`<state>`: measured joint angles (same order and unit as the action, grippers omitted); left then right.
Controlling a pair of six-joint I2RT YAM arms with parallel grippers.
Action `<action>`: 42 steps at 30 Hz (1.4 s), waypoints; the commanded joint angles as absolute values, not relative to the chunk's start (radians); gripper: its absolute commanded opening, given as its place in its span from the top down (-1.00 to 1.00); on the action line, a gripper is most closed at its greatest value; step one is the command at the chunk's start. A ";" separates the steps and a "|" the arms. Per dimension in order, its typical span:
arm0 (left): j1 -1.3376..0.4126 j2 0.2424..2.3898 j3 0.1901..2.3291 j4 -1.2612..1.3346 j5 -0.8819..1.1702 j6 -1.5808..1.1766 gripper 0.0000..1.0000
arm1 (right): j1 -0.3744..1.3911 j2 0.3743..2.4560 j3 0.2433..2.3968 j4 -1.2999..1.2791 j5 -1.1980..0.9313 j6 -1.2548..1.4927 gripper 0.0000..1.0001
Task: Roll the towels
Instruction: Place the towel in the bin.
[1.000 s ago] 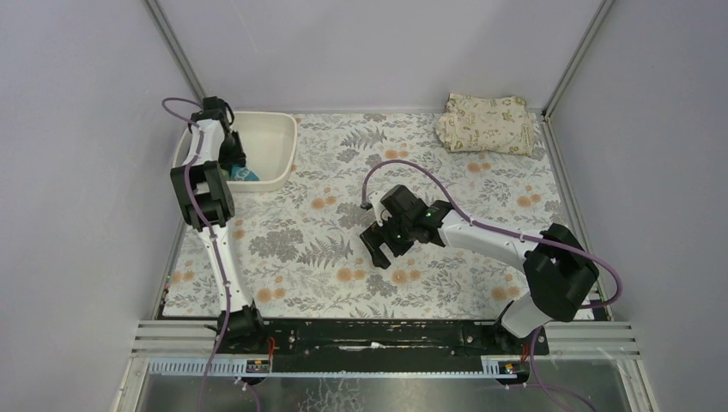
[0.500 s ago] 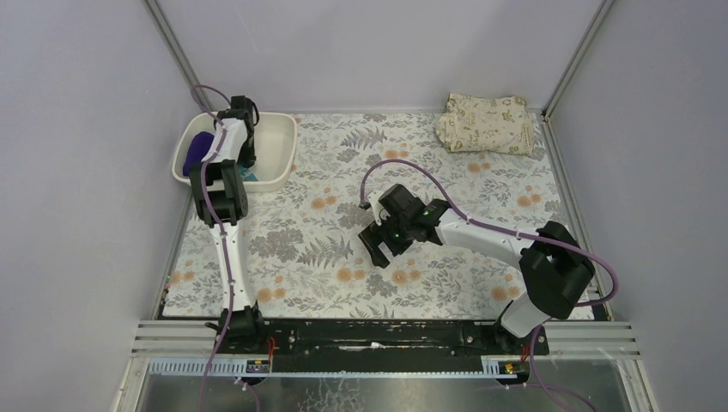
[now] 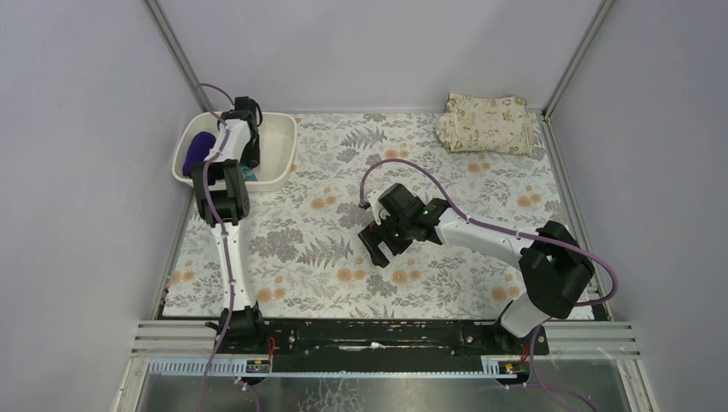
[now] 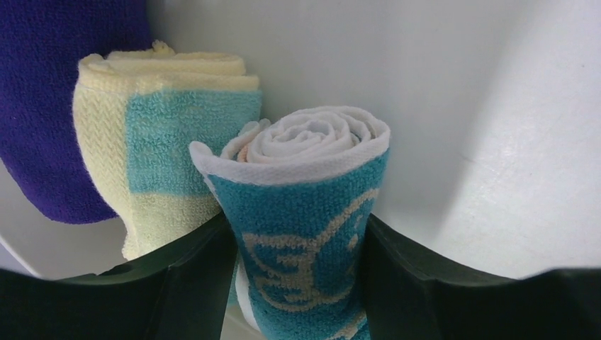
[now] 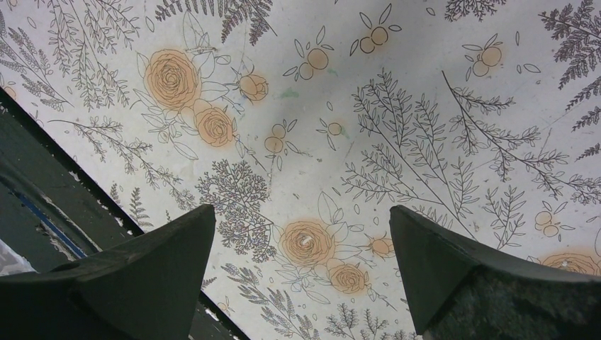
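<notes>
At the upper left of the top view, the left arm reaches into a white tub that stands on the desk. All three towels are inside this tub. In the left wrist view, the teal towel with pale swirls stands rolled in the centre of the frame, and the spiral of its end faces us. The left hand has this roll between its two fingers. Both fingers lie against the sides of the roll, but we cannot tell whether they press it or only touch it. Just to the left, touching the teal roll, is the yellow towel with a teal block on it, also rolled. The purple towel fills the upper left corner behind it.

In the centre of the top view, the right hand hangs over the flower-printed cover of the desk. Its fingers are wide apart and hold nothing.

A folded beige cloth lies at the upper right of the desk, well apart from both arms. Its print is too small to read.
</notes>
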<state>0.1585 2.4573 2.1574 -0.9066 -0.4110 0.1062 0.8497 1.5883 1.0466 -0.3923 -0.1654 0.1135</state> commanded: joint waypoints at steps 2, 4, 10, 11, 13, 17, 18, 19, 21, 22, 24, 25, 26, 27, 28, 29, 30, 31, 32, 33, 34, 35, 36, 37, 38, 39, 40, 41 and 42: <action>0.171 2.415 2.111 -0.905 -0.415 0.093 -0.18 | 0.851 1.579 1.084 -0.400 -0.150 0.096 -0.98; 0.170 2.407 2.095 -0.900 -0.402 0.102 -0.11 | 0.851 1.576 1.082 -0.399 -0.150 0.096 -0.98; 0.171 2.413 2.030 -0.845 -0.518 0.174 0.38 | 0.850 1.573 1.076 -0.399 -0.153 0.092 -0.98; 0.170 2.418 2.025 -0.834 -0.544 0.181 0.38 | 0.851 1.575 1.076 -0.399 -0.154 0.091 -0.98; 0.170 2.425 2.024 -0.821 -0.559 0.185 0.38 | 0.852 1.578 1.077 -0.398 -0.153 0.092 -0.98; 0.170 2.430 2.009 -0.789 -0.611 0.196 0.36 | 0.850 1.583 1.080 -0.392 -0.162 0.094 -0.97; 0.170 2.430 2.005 -0.786 -0.620 0.198 0.34 | 0.851 1.584 1.079 -0.391 -0.164 0.094 -0.97; 0.171 2.429 2.003 -0.784 -0.620 0.195 0.29 | 0.851 1.586 1.078 -0.391 -0.164 0.093 -0.98; 0.169 2.422 1.998 -0.785 -0.613 0.181 0.07 | 0.851 1.586 1.076 -0.391 -0.164 0.091 -0.98; 0.168 2.416 1.992 -0.785 -0.607 0.179 -0.01 | 0.851 1.585 1.075 -0.393 -0.164 0.090 -0.97; 0.168 2.404 1.986 -0.784 -0.591 0.170 -0.13 | 0.851 1.583 1.077 -0.396 -0.161 0.087 -0.98; 0.168 2.399 1.988 -0.788 -0.583 0.166 -0.18 | 0.851 1.584 1.077 -0.395 -0.162 0.087 -0.97; 0.167 2.396 1.990 -0.793 -0.573 0.163 -0.21 | 0.850 1.585 1.078 -0.394 -0.161 0.087 -0.98; 0.169 2.387 1.993 -0.796 -0.563 0.159 -0.24 | 0.850 1.584 1.077 -0.393 -0.161 0.087 -0.97; 0.169 2.381 1.994 -0.799 -0.553 0.156 -0.27 | 0.851 1.585 1.077 -0.393 -0.161 0.086 -0.97; 0.168 2.374 1.996 -0.802 -0.544 0.154 -0.29 | 0.852 1.585 1.079 -0.394 -0.159 0.084 -0.97; 0.168 2.365 1.997 -0.807 -0.534 0.150 -0.33 | 0.851 1.586 1.080 -0.396 -0.157 0.084 -0.97; 0.168 2.355 1.995 -0.807 -0.524 0.148 -0.36 | 0.851 1.586 1.081 -0.398 -0.155 0.082 -0.97; 0.168 2.346 1.994 -0.808 -0.517 0.146 -0.39 | 0.851 1.586 1.082 -0.400 -0.151 0.079 -0.97; 0.168 2.338 1.993 -0.810 -0.511 0.143 -0.42 | 0.851 1.586 1.083 -0.401 -0.150 0.077 -0.97; 0.169 2.331 1.990 -0.809 -0.508 0.143 -0.44 | 0.850 1.586 1.085 -0.403 -0.149 0.077 -0.97; 0.169 2.324 1.989 -0.811 -0.506 0.142 -0.46 | 0.850 1.586 1.085 -0.403 -0.148 0.075 -0.97; 0.169 2.322 1.988 -0.809 -0.508 0.138 -0.47 | 0.851 1.586 1.085 -0.403 -0.149 0.075 -0.97; 0.168 2.319 1.988 -0.810 -0.511 0.135 -0.48 | 0.851 1.586 1.086 -0.404 -0.149 0.075 -0.97; 0.169 2.316 1.989 -0.812 -0.510 0.132 -0.48 | 0.850 1.586 1.087 -0.404 -0.150 0.074 -0.97; 0.168 2.310 1.990 -0.813 -0.505 0.127 -0.49 | 0.851 1.586 1.088 -0.406 -0.149 0.074 -0.97; 0.168 2.306 1.990 -0.814 -0.497 0.124 -0.50 | 0.851 1.585 1.090 -0.406 -0.150 0.073 -0.97; 0.168 2.302 1.991 -0.813 -0.490 0.121 -0.51 | 0.852 1.586 1.089 -0.406 -0.150 0.072 -0.97; 0.168 2.298 1.993 -0.815 -0.482 0.118 -0.53 | 0.851 1.586 1.090 -0.408 -0.151 0.072 -0.97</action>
<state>0.1535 2.3524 1.9949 -0.7982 -0.4942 0.1425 0.8497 1.5883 1.0466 -0.3923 -0.1654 0.0887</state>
